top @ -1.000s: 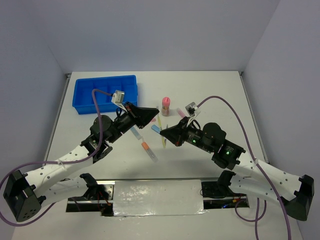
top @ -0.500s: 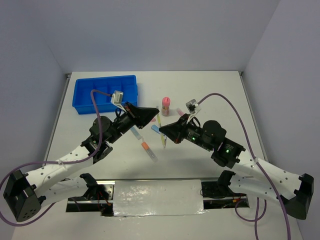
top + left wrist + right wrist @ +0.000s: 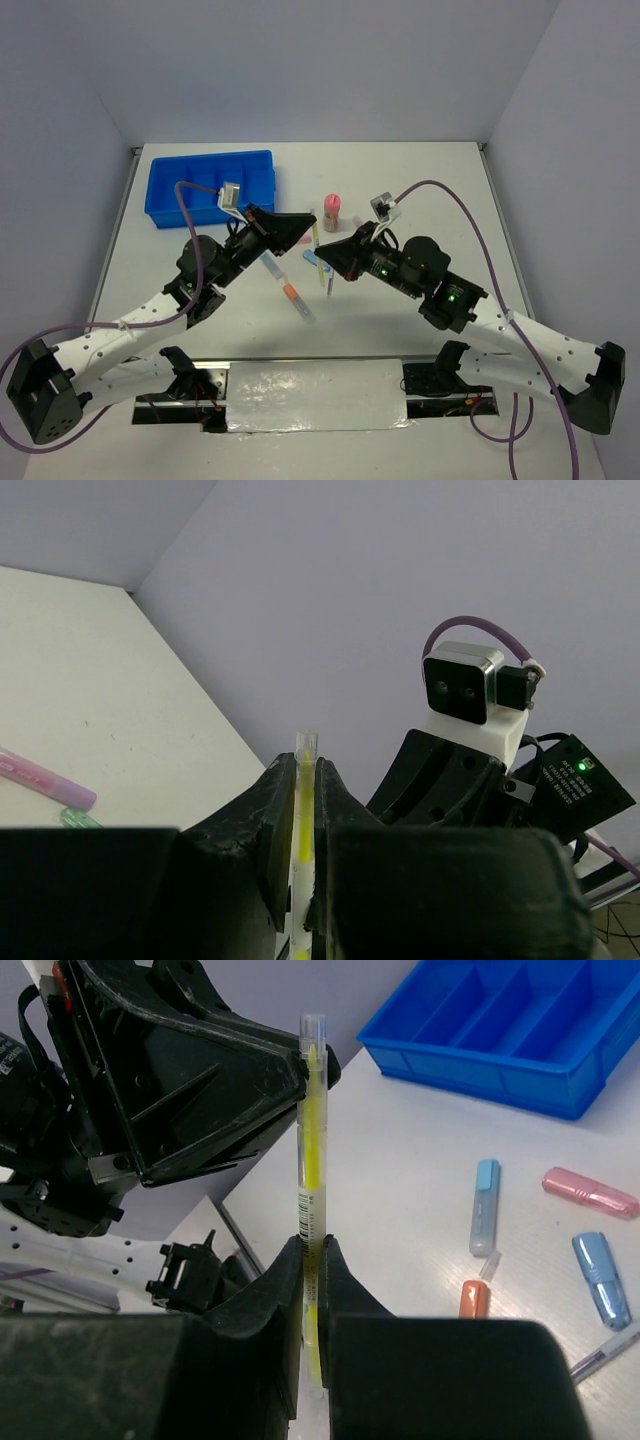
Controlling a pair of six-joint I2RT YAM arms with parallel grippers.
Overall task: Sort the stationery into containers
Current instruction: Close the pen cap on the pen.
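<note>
Aloft right of the tray point(image 3: 165, 218), we grip one pen point(image 3: 311, 1140) twice: left gripper point(image 3: 297, 770) and right gripper point(image 3: 312, 1250) both clamped on it. If neither lets go, pulling could bend it or twist it loose.

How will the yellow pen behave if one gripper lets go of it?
Likely stiff: the yellow pen spans straight between the left gripper and right gripper without sagging. Probably light, being so thin. Its round, smooth-looking barrel may slip or roll on the table.
</note>
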